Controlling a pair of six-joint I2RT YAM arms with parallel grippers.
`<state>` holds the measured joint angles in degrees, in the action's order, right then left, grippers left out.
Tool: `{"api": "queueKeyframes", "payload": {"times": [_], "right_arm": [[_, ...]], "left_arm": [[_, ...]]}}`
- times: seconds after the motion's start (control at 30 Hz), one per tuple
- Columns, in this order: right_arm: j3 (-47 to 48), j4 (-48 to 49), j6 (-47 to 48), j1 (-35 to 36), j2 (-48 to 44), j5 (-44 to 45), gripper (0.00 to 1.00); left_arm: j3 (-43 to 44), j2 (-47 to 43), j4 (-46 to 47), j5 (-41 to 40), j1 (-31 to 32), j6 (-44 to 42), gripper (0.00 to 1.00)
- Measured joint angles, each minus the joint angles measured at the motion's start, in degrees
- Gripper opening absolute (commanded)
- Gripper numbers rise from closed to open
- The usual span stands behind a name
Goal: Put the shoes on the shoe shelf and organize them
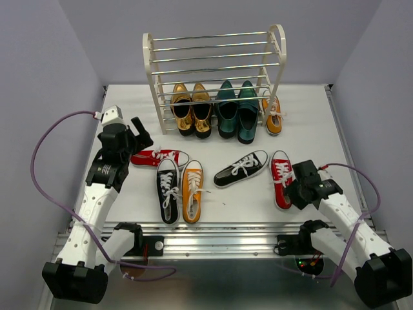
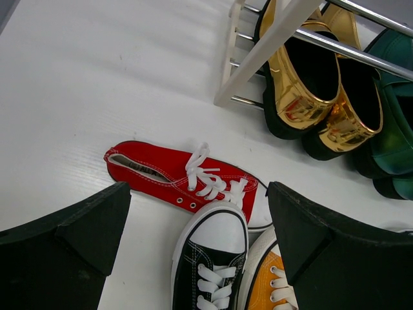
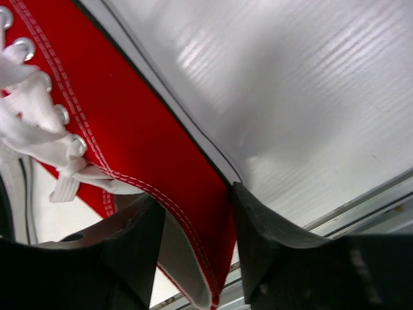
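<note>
The cream-white shoe shelf (image 1: pixel 216 64) stands at the back; one orange sneaker (image 1: pixel 273 117) sits on the table just to its right. On the table lie a red sneaker on its side (image 1: pixel 158 157), a black sneaker (image 1: pixel 168 189), an orange sneaker (image 1: pixel 192 191), a second black sneaker (image 1: pixel 241 168) and a second red sneaker (image 1: pixel 281 177). My left gripper (image 1: pixel 143 137) hangs open and empty above the tipped red sneaker (image 2: pixel 174 174) and the black toe cap (image 2: pixel 219 236). My right gripper (image 1: pixel 295 187) is closing on the side wall of the right red sneaker (image 3: pixel 129 129), one finger inside, one outside.
A glossy gold pair (image 1: pixel 192 108) and a glossy dark green pair (image 1: pixel 237 111) fill the left and right of the shelf's bottom tier. The upper tiers hold nothing. The table's metal front rail (image 1: pixel 213 231) runs just behind the right red sneaker's heel.
</note>
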<state>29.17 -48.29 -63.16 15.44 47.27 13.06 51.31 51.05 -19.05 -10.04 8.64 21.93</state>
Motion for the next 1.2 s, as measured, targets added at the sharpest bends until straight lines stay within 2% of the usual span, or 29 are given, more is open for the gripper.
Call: {"api": "queueKeyframes", "payload": {"times": [0.23,0.27,0.3,0.33,0.63,0.97,1.2], "right_arm": [[-0.9,0.2,2.0,0.0,0.7,-0.4,0.21],[-1.0,0.3,2.8,0.0,0.8,-0.5,0.09],[-1.0,0.3,3.7,0.0,0.8,-0.7,0.03],[-1.0,0.4,4.6,0.0,1.1,-0.7,0.01],[4.5,-0.6,6.9,0.0,4.0,-1.1,0.01],[23.6,-7.4,14.1,0.0,4.0,0.4,0.01],[32.4,-10.3,20.9,0.0,8.8,-4.7,0.01]], "left_arm": [[-0.3,0.2,0.2,0.2,0.0,0.0,0.99],[-0.3,0.2,0.2,0.2,0.0,0.0,0.99],[-0.3,0.2,0.2,0.2,0.0,0.0,0.99],[-0.3,0.2,0.2,0.2,0.0,0.0,0.99],[-0.3,0.3,-0.4,-0.5,0.0,0.0,0.99],[0.1,0.3,-0.9,-4.6,0.0,1.2,0.99],[1.2,0.3,-0.9,-5.0,0.0,2.2,0.99]]}}
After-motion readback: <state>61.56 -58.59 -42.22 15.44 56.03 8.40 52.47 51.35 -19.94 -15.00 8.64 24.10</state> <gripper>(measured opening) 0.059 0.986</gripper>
